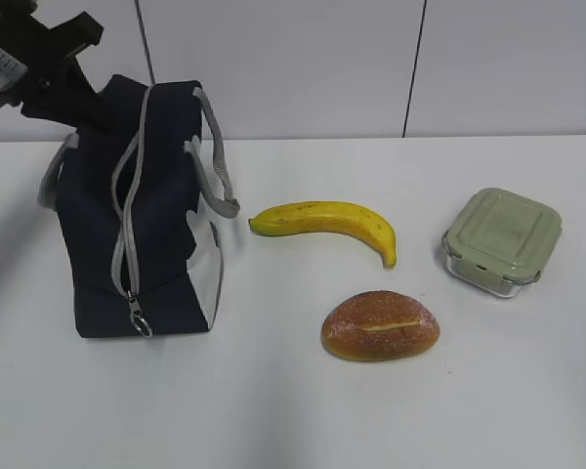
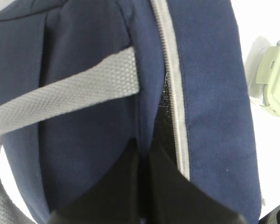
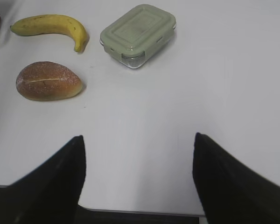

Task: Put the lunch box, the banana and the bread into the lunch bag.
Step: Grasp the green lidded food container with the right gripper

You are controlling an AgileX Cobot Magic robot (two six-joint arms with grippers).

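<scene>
Left gripper (image 2: 142, 158) pinches lunch bag (image 2: 84, 140) fabric; right gripper (image 3: 137, 182) hangs open.

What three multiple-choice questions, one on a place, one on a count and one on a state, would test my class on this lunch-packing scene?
1. Where does the bread lie?
A. In front of the banana
B. Inside the lunch bag
C. On top of the lunch box

2. How many food items and containers lie on the table outside the bag?
A. One
B. Two
C. Three

3. How does the right tool stand?
A. Shut on the banana
B. Open and empty
C. Shut on the lunch box

Answers: 1 A, the bun sits nearer the camera than the banana; 2 C, banana, bread and lunch box are all on the table; 3 B, its fingers stand wide apart over bare table.
</scene>
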